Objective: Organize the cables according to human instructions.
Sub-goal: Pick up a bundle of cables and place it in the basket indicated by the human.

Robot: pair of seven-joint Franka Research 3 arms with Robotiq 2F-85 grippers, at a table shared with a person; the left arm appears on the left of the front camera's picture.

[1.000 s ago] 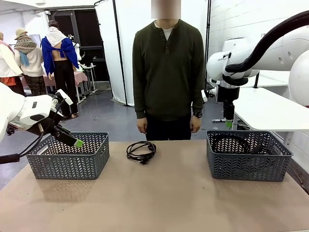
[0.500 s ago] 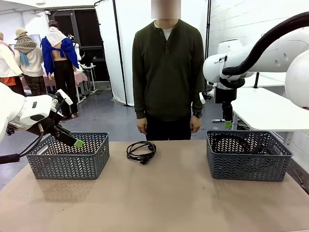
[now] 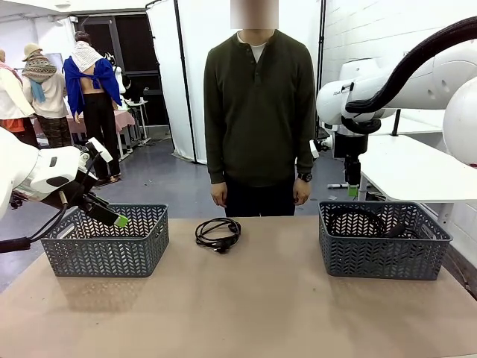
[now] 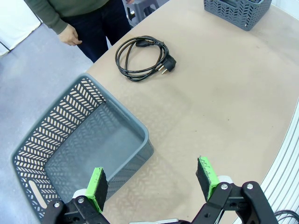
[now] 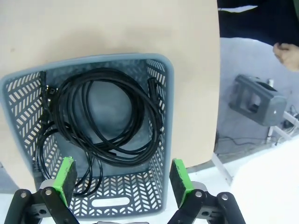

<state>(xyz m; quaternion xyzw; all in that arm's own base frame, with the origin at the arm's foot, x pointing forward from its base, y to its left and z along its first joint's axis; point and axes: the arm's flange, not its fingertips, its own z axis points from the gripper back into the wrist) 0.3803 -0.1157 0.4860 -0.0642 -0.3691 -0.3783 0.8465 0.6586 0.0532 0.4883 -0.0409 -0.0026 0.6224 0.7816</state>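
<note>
Beyond the tan table (image 3: 238, 298) in the front view you see a person (image 3: 259, 119) standing at the far edge, arms hanging. One coiled cable (image 3: 218, 233) lies on the table at centre frame, between a grey basket (image 3: 104, 242) at the left and another basket (image 3: 381, 240) at the right holding more dark cables (image 3: 365, 220). Your left end effector (image 3: 119, 221) hovers over the left basket's rim; the right end effector (image 3: 352, 186) hangs above the right basket.

From the left wrist you see the left end effector (image 4: 152, 182) spread wide, holding nothing, with the basket (image 4: 117, 119) lower left and the coiled cable (image 4: 142, 58) at upper centre.

From the right wrist, the right end effector (image 5: 121, 179) also stands wide and empty above the basket (image 5: 164, 140), where the cables (image 5: 100, 116) lie looped.
</note>
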